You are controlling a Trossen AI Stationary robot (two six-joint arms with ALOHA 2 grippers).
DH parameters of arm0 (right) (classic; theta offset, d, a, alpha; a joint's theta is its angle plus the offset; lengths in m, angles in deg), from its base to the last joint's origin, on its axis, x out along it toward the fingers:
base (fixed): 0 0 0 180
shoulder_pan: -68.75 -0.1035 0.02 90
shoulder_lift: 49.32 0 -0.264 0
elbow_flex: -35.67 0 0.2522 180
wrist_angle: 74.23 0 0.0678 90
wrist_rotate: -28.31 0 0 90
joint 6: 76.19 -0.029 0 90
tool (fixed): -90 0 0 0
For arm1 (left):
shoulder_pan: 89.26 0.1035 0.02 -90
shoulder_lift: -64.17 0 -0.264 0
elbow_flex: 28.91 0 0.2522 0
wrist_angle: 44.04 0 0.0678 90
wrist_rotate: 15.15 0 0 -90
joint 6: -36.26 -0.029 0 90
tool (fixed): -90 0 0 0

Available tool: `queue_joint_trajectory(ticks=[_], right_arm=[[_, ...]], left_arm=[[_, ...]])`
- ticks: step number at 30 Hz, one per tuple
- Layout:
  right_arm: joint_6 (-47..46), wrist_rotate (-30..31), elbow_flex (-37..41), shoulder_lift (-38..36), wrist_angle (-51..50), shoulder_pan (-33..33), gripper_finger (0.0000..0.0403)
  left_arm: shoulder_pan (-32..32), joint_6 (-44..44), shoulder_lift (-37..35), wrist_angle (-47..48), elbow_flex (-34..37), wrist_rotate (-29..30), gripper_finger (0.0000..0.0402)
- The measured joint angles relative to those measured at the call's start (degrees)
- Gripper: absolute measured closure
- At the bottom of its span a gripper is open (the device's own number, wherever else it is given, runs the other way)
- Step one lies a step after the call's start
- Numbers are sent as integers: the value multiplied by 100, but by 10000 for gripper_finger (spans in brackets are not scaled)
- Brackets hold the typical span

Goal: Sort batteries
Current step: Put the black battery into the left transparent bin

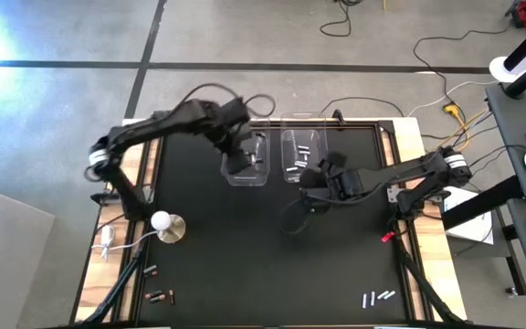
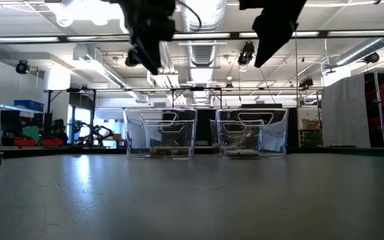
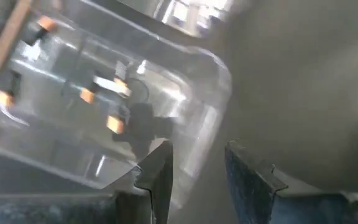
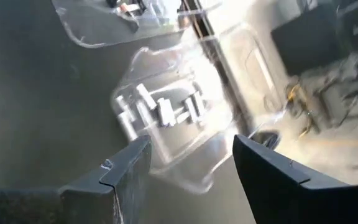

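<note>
Two clear bins stand side by side at the table's far middle. The left bin (image 1: 261,146) (image 2: 160,133) holds dark, copper-tipped batteries (image 3: 114,118). The right bin (image 1: 301,151) (image 2: 252,133) holds silvery-white batteries (image 4: 160,112). My left gripper (image 1: 238,164) (image 3: 197,165) hovers open over the left bin's near end, nothing between its fingers. My right gripper (image 1: 310,175) (image 4: 191,155) hovers open above the right bin's near edge, also empty. Loose dark batteries (image 1: 158,283) lie at the near left corner, and silvery ones (image 1: 377,297) at the near right.
A white round-based knob (image 1: 163,224) stands on the table's left side. A small red object (image 1: 388,237) lies near the right edge. Cables run along the far edge (image 1: 336,114). Wooden rails (image 1: 414,247) frame the black mat, which stretches between the bins and the near edge.
</note>
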Motion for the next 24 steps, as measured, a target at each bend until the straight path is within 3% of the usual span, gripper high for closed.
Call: queue_joint_trajectory(ticks=[6,11,14,19,24], right_arm=[[1098,-5,2,-2,852,312,184],[1641,-46,2,-2,1235,371,184],[1627,-416,5,-2,1314,373,184],[1205,-1243,119,-2,1343,333,184],[714,-1268,412,-2,1487,183,184]], left_arm=[[-1138,1790,-1210,-5,980,3,279],[-2436,4204,-2062,-136,1872,151,279],[-3375,5794,-2416,-493,2425,533,279],[-4752,8279,-2565,-1662,3217,895,279],[-5530,9365,-2279,-2677,3555,900,279]])
